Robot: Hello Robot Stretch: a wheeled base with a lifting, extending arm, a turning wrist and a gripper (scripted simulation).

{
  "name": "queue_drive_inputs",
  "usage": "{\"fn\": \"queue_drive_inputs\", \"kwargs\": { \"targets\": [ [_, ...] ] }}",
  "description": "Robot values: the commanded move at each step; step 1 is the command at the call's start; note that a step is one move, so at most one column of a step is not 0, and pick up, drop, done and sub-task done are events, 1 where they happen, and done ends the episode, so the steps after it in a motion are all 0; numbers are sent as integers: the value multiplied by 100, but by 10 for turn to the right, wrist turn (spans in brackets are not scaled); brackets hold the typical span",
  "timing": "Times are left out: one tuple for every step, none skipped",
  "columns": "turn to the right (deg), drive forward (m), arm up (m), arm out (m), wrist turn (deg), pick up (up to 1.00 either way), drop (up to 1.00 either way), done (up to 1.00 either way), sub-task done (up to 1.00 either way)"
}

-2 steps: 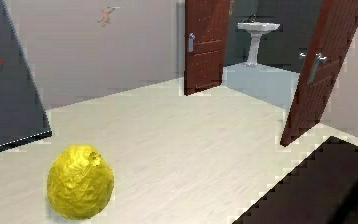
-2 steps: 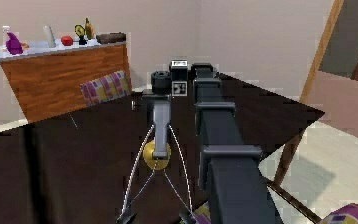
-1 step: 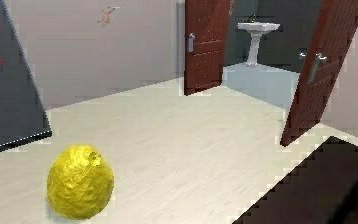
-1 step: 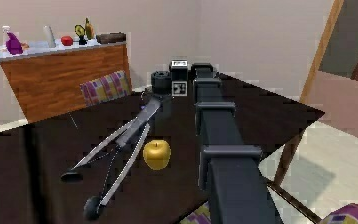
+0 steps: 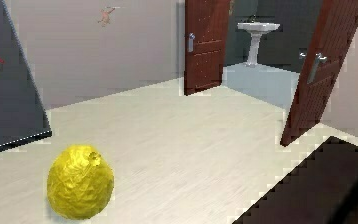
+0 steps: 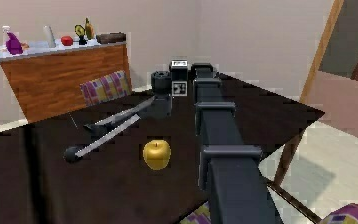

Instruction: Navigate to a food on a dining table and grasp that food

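Hand [image 6: 82, 140] is reaching over the dark brown wooden tabletop [image 6: 47, 185], its thin fingers [image 6: 107, 130] showing against bare surface and holding nothing. The golden-yellow round apple [image 6: 156, 153] is sitting on the same tabletop, near the fingers, between them and the dark square arm [image 6: 225, 150]. A plaid-cushioned chair [image 6: 105, 86] is standing at the far edge. A crumpled yellow ball [image 5: 80, 182] is lying on the pale floor [image 5: 187, 120].

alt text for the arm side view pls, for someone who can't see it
A yellow apple sits on a dark dining table, just left of the robot's dark arm, whose pincer stretches leftward over bare tabletop. Behind the table stand a plaid-cushioned chair and a wooden counter carrying small items.
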Motion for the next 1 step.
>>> {"fn": "queue_drive_inputs", "kwargs": {
  "targets": [
    [0, 0, 0, 0, 450, 0, 0, 0, 0]
  ]
}}
